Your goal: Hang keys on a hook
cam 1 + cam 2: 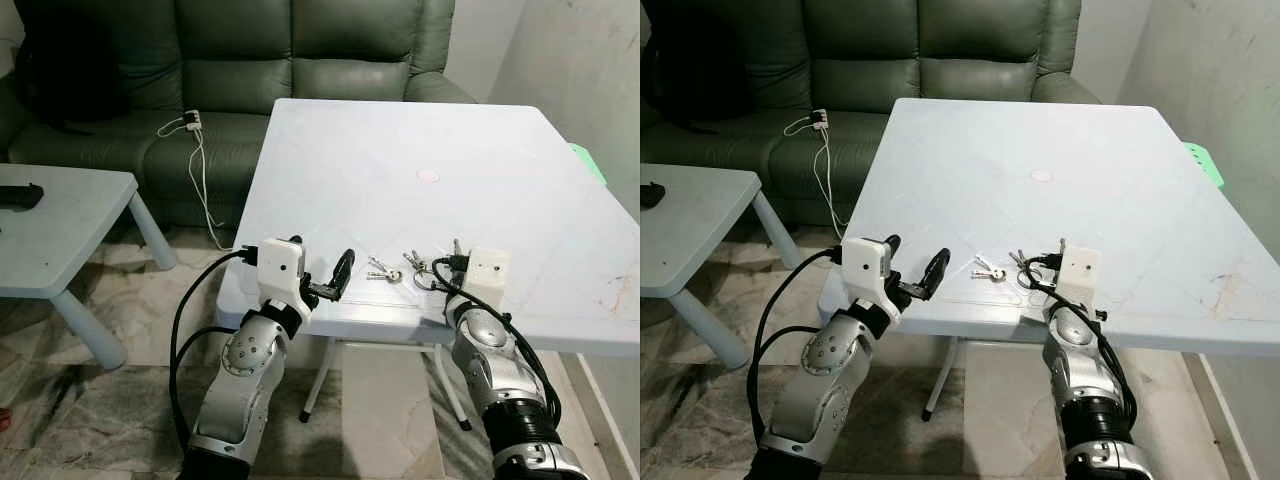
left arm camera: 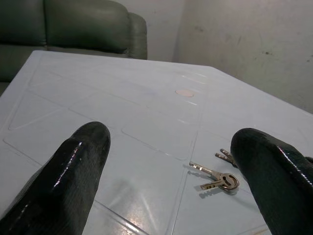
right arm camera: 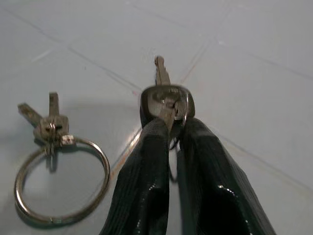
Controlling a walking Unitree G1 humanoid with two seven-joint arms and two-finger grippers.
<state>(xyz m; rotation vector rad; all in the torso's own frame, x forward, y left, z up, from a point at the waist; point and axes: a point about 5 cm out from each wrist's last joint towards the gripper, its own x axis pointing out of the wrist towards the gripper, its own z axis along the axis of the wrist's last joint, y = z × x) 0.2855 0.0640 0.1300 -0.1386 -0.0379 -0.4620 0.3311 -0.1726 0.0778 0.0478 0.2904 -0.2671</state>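
1. We have both arms raised at the near edge of the white desk, the left gripper at the near left part of that edge and the right gripper lying on the desk top.
2. Our left fingers are spread wide apart and pinch nothing. In the left wrist view a small pair of keys lies flat on the desk ahead of them, nearer the right finger than the left one and apart from both.
3. Our right fingers are pressed together on the dark head of a key. The key's blade sticks out past the fingertips, and its head sits just past them too.
4. Just beside the right fingers lies a large key ring with two small keys on it, flat on the desk. It does not touch the fingers.
5. In the head views all the keys lie close to the near edge, between the two grippers: the small pair of keys toward our left gripper, the key ring next to our right gripper.
6. Farther out, a small round pink mark sits near the desk's middle, and a green object shows at the far right edge.
7. To our left stands a low light-blue table with a dark object on it.
8. Beyond the desk stands a dark green sofa with a white charger and cable on its seat.
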